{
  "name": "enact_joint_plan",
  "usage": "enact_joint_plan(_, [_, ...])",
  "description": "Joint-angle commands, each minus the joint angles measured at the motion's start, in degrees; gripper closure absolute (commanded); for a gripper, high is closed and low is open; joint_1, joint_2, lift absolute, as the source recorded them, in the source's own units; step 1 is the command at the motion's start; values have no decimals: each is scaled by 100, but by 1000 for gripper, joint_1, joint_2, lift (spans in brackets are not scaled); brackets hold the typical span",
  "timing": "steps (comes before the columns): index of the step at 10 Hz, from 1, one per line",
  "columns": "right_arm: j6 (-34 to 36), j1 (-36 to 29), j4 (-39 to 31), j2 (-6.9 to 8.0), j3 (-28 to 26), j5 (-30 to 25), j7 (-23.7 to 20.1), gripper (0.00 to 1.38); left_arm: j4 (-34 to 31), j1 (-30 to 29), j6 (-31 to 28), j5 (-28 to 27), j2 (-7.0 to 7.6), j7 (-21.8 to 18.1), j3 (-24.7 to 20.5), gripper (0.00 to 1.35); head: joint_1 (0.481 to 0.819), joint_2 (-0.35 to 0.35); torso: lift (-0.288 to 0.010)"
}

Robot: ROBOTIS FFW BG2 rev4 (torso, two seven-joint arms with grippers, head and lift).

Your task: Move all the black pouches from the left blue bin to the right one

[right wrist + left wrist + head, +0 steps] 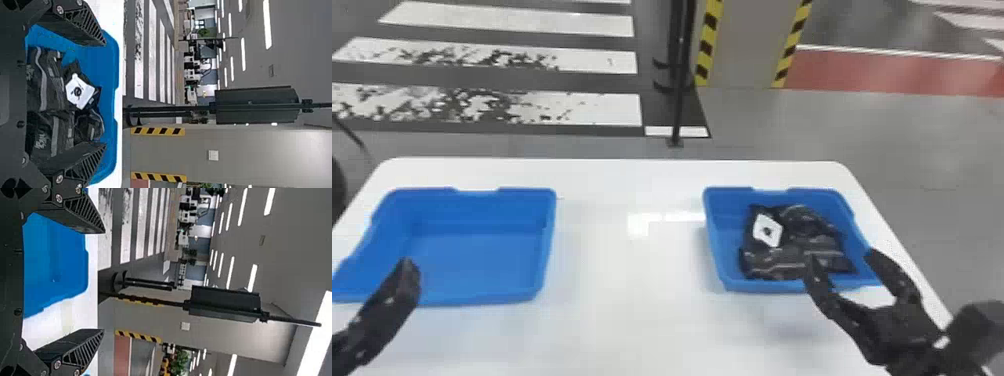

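Black pouches, prob. soft, light, maybe slick; I'd pinch mid-body. My L gripper & R gripper: wide open, empty.

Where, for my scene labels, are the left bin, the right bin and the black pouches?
Left bin (477, 257): head view, bare floor.
Right bin (762, 285): head view, near rim.
Black pouches (798, 245): head view, middle of the pile.
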State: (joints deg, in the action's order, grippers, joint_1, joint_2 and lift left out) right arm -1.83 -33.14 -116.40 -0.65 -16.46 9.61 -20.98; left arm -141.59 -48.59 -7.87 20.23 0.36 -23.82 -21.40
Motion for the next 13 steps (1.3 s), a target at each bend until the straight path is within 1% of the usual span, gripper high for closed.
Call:
enact_joint_plan(1, [-633,-680,-461,70,58,-127,68,125,216,-133,379,-344,-51,0,-100,150,695,-35,-140])
enact_joint_plan(2, [-1083,-1045,-826,70,138,-264,182,125,413,-161,562,-458,-51,8,-77,150,695,-16,-140])
enact_joint_plan(3, [-1140,-1116,-939,70,172,-287,218,125,582,-203,647,-492,-51,70,-65,150,695,9,-140])
enact_joint_plan(4, [-1140,-1116,-967,70,218,-252,226,125,666,-119,717,-629,-51,96,-65,150,695,34,-140])
enact_joint_plan(5, [-1140,-1102,-925,70,309,-230,262,125,708,-62,759,-641,-51,96,-54,150,695,51,-140])
enact_joint_plan(9, [-1126,-989,-742,70,435,-115,262,125,750,135,633,-606,-51,105,3,150,695,70,-140])
enact_joint_plan(13, [-1126,-961,-700,70,503,-58,262,125,821,177,604,-538,-51,105,72,150,695,77,-140])
